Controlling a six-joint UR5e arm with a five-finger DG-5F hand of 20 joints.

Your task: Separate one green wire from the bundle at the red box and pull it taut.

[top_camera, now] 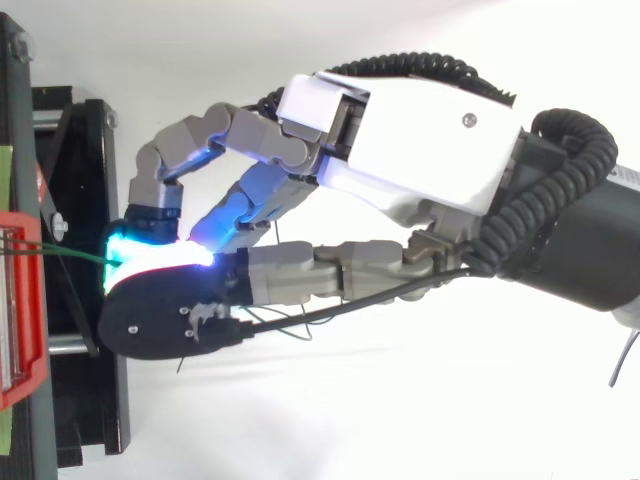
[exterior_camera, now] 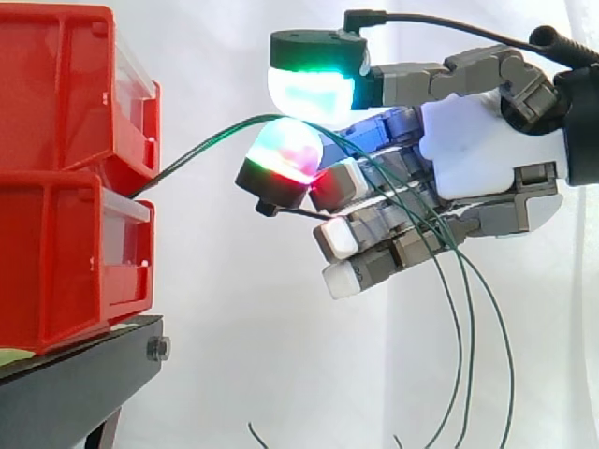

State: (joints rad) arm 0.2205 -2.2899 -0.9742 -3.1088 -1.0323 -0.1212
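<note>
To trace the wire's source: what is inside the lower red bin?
A bundle of green wires comes out at its top edge and runs to the hand. The bin's red walls hide its contents.

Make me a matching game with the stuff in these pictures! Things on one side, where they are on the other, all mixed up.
Things:
1 green wires
2 red bins
3 black stand
4 robot hand

Places:
a under the bins
b reaching in from the right in the side view
c stacked one on the other at the left
d pinched between two glowing pads

Pairs: 1-d, 2-c, 3-a, 4-b
</note>
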